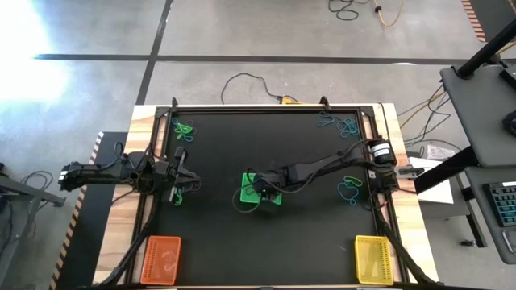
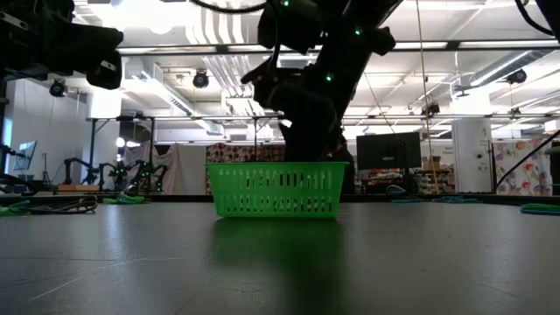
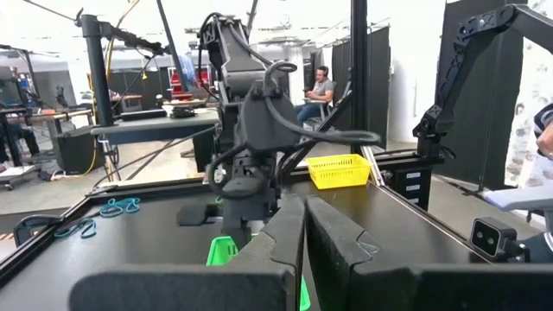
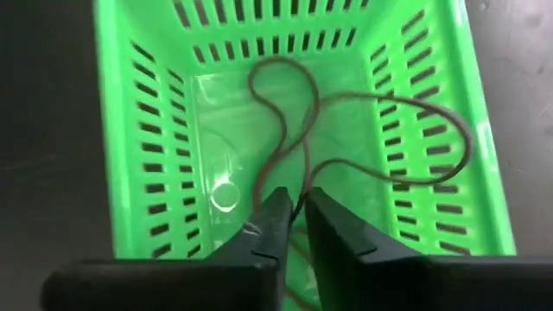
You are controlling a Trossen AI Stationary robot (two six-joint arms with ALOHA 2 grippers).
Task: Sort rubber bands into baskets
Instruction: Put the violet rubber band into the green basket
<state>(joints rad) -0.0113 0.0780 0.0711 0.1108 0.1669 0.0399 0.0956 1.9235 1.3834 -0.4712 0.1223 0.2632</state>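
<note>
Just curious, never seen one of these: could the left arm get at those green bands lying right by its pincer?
Probably yes. The left pincer, closed, hovers almost over the green bands, with nothing between. The right pincer is busy over the green basket.

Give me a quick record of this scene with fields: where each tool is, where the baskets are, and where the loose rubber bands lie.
right tool: over the green basket at table centre, tips nearly together with a rubber band between them, the band draping into the basket
left tool: shut, at the table's left side beside green bands
orange basket: near-left corner
yellow basket: near-right corner
loose green bands: far-left corner
loose blue bands: far-right corner, more at right
</note>
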